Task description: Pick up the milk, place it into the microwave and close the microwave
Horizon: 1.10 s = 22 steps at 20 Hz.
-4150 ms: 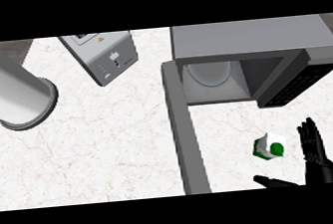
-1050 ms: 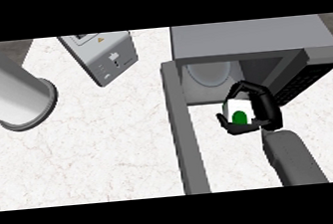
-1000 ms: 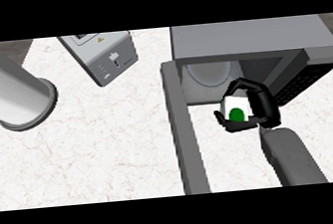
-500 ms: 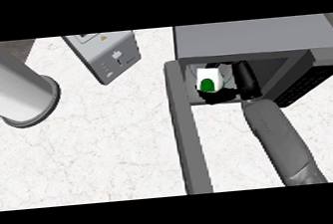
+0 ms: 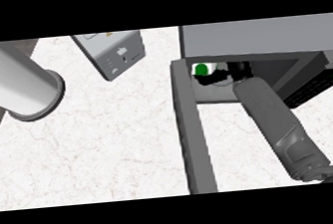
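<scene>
Inside the boxy grey microwave point(image 5: 266, 36), black fingers point(image 5: 212, 79) of the right hand point(image 5: 238, 69) curl round the green-marked milk point(image 5: 202, 69).

Small white milk carton point(image 5: 203, 70) with green patch, inside microwave point(image 5: 262, 36) cavity at left, near door hinge, partly hidden by black fingers point(image 5: 212, 78) of right hand point(image 5: 234, 71) curled round it. Grey microwave, door point(image 5: 192, 132) swung fully open.

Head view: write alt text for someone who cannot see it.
The right hand holds the milk inside the open microwave, its door swung out over the counter. A grey cylinder sits at left.
</scene>
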Each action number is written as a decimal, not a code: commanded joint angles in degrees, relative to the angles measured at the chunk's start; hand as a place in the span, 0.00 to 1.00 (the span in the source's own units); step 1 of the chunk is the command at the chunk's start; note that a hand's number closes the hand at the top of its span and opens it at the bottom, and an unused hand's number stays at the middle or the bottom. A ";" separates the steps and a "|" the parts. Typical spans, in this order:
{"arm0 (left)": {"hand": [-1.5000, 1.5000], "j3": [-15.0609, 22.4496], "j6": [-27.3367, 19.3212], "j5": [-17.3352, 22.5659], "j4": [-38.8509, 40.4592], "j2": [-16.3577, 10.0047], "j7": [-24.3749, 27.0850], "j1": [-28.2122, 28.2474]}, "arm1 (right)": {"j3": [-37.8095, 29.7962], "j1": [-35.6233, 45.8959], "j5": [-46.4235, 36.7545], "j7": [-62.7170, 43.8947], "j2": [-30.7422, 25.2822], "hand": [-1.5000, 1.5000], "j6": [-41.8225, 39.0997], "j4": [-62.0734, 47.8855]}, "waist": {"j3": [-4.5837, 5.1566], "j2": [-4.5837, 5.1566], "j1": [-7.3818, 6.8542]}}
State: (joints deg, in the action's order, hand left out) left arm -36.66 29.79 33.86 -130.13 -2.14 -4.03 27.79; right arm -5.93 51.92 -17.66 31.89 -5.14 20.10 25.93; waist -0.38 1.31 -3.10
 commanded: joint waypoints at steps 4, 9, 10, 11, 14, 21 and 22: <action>0.00 -0.16 0.23 0.86 1.39 -1.62 -0.84 -1.81 | -3.94 9.33 -0.15 -0.49 -4.21 1.00 4.67 -9.43 | 0.26 0.63 -1.98; 0.00 1.50 -0.16 -1.02 1.77 -0.55 -0.74 -3.42 | -2.32 9.24 -3.90 2.39 -3.60 1.00 16.48 -11.81 | 0.28 1.08 -2.58; 0.00 2.09 -0.33 -2.13 1.10 -1.04 -1.10 -4.29 | -2.03 10.38 -4.36 2.59 -6.47 1.00 14.17 -12.38 | 0.24 1.38 -2.58; 0.00 1.84 -0.08 -0.44 0.36 -0.92 -1.28 -3.46 | -1.98 9.23 -4.61 4.29 -5.76 1.00 15.94 -12.86 | 0.20 1.43 -3.42; 0.00 2.45 -0.13 -0.91 1.78 -1.47 -1.74 -4.64 | -1.82 10.40 -5.47 3.90 -7.69 1.00 17.00 -14.93 | 0.20 1.88 -3.81; 0.00 3.07 -0.60 -2.28 3.03 -2.12 -1.68 -7.09 | -0.50 10.89 -8.58 -1.32 -10.41 0.00 26.74 -20.21 | 0.25 2.64 -4.68; 0.00 2.59 -0.57 -2.66 3.39 -2.37 -1.39 -7.18 | -0.75 10.64 -8.46 -2.32 -9.72 0.00 28.74 -20.73 | 0.23 2.69 -5.04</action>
State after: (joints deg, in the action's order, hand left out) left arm -34.08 29.46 32.12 -127.26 -4.01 -5.46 21.67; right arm -6.93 61.56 -24.98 33.14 -13.62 43.36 7.56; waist -0.28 3.81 -7.54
